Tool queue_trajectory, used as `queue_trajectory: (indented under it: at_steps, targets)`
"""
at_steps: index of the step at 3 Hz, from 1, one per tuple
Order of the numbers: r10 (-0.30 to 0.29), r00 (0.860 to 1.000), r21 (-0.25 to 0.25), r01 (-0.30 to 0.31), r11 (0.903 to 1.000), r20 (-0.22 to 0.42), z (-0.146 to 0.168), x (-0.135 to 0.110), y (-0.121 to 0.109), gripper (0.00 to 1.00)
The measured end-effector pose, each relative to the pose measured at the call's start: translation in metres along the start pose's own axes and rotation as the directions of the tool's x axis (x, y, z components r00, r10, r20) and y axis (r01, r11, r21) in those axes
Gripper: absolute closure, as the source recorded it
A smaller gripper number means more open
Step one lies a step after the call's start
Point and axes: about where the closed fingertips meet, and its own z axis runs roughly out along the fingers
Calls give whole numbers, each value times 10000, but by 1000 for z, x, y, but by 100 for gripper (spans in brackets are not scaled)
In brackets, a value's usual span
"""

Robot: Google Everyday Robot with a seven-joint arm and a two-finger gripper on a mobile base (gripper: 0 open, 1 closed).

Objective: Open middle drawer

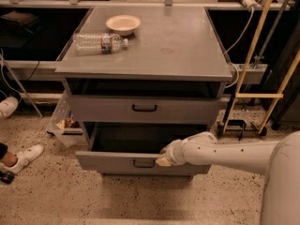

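Note:
The grey cabinet (187, 55) has the top drawer (108, 110) with a black handle (144, 108). Below it the middle drawer (108, 162) stands pulled out toward me, its dark inside (131, 138) showing. Its small black bar handle (143, 163) is on the front. My gripper (162, 160) is at the upper edge of that drawer front, just right of the handle, at the end of my white arm (225, 151) reaching in from the right. The lowest drawer is hidden under the pulled-out front.
A cream bowl (123, 24) and a lying plastic bottle (101, 42) are on the cabinet top. A clear bag with litter (63, 121) hangs at the cabinet's left. White shoes (21, 157) are on the floor at left. Yellow rails (253, 64) stand at right.

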Motion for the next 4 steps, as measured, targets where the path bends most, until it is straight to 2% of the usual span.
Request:
queue_trajectory:
  at_steps: [1,4]
  targets:
    - [15,10000,-12,-15,10000,27,-4,10,10,100]
    - [65,10000,145,-65,9999,-15,-12,13,8,100]
